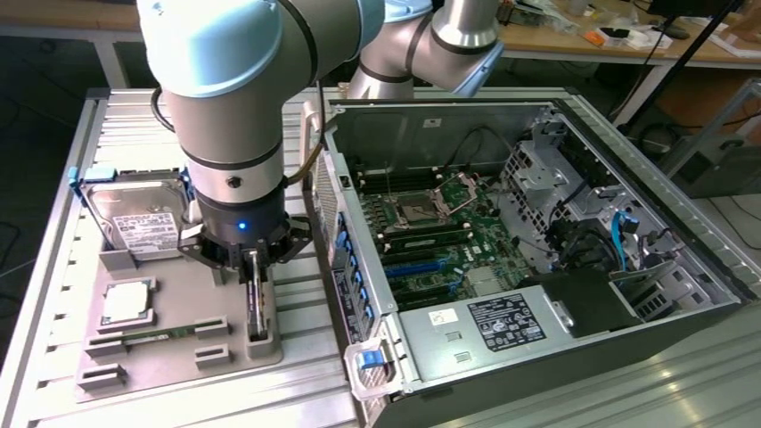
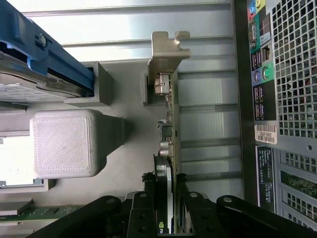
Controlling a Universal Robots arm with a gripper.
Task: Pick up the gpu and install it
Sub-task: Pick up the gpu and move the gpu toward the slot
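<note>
Black fingers of the gripper stand narrow, pressed to both flat sides of the gpu. The card stands on edge between them in a slot of the grey tray, and its silver bracket juts out past the fingertips. To one side of the fingers a grey block rises from the tray, with the hard drive in its blue frame beyond. To the other side, near them, is the perforated rear of the open case, which lies with its motherboard bared. Tray and case rest on a ribbed metal table. Behind it stand wooden benches with clutter, above a dark floor.
</note>
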